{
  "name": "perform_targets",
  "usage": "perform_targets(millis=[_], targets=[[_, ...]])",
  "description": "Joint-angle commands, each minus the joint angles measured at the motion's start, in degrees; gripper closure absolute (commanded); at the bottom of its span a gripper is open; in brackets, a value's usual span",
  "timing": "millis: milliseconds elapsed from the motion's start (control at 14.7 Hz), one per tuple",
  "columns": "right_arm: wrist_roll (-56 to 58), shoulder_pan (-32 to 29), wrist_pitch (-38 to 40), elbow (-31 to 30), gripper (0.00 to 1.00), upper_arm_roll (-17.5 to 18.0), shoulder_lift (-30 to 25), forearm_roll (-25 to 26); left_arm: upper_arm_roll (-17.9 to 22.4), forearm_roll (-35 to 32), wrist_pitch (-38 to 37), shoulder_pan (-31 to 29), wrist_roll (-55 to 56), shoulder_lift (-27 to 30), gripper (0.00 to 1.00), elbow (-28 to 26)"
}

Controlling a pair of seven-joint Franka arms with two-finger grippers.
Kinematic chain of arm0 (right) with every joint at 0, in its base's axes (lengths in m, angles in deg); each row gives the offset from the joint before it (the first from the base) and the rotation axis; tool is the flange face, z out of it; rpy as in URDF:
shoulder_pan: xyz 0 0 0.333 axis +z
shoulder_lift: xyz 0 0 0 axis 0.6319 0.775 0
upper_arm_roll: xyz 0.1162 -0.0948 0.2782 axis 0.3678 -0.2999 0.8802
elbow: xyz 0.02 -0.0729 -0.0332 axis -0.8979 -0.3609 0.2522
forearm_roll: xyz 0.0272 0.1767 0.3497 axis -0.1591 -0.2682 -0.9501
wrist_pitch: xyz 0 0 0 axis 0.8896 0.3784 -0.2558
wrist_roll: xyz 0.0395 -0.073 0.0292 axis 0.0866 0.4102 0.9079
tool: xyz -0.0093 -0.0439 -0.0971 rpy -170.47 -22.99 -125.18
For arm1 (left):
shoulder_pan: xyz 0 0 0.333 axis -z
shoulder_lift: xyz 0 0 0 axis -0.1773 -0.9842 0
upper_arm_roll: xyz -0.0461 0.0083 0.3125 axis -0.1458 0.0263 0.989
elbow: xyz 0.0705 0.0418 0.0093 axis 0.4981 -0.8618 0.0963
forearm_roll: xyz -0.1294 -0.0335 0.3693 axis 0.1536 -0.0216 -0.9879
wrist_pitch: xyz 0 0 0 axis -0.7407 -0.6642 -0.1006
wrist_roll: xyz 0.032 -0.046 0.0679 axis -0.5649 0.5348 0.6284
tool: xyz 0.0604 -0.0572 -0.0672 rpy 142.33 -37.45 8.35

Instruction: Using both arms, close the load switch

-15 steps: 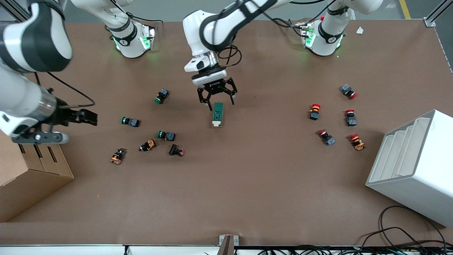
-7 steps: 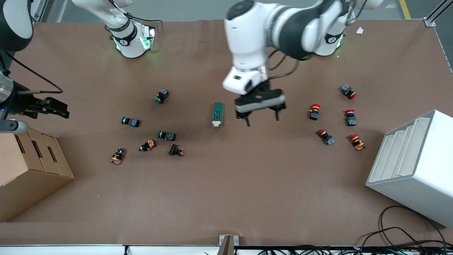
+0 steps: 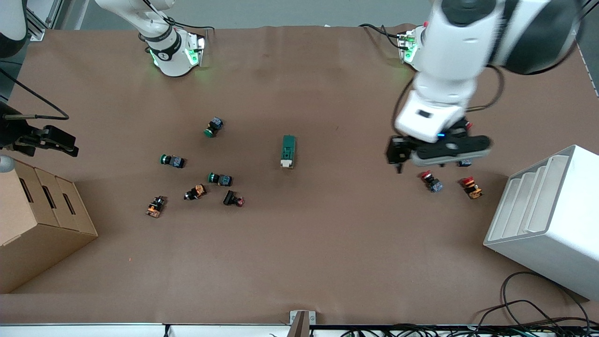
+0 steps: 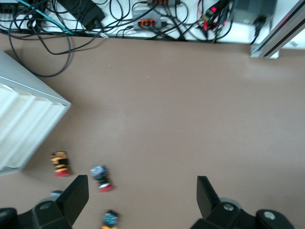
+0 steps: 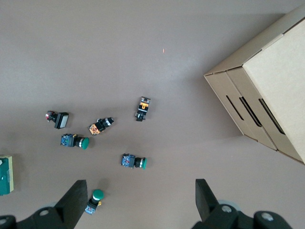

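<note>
Both arms were off the load switch: left gripper over red buttons, right gripper above the box, jaws wide and empty. Next: keep drawing both arms back, away from the switch.

1 high front, 2 wrists downward.

The load switch lies alone at the middle of the frame on the bench, with a cluster of push buttons at the centre-left and a cardboard box at the lower-left edge. Another group of push buttons sits at the centre-right, under the left tool, beside the white rack at the lower right. The right tool hangs at the frame's far-left edge, above the cardboard box.
</note>
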Motion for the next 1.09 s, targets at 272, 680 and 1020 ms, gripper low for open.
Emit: perform_targets(millis=[272, 680, 1020], targets=[[0.18, -1.04, 5.44, 0.47, 0.00, 0.93, -1.74, -0.14, 7.67, 12.84, -8.37, -5.95, -18.89, 6.91, 0.00, -1.79], [0.36, -0.60, 8.16, -0.23, 0.00, 0.84, -5.43, -0.14, 11.12, 15.93, -13.22, -8.14, -28.91, 12.44, 0.00, -5.64], [-0.61, 0.01, 7.99, -2.52, 0.00, 0.58, -7.90, -0.05, 10.59, 18.31, -13.22, -10.35, -28.40, 18.07, 0.00, -12.32]])
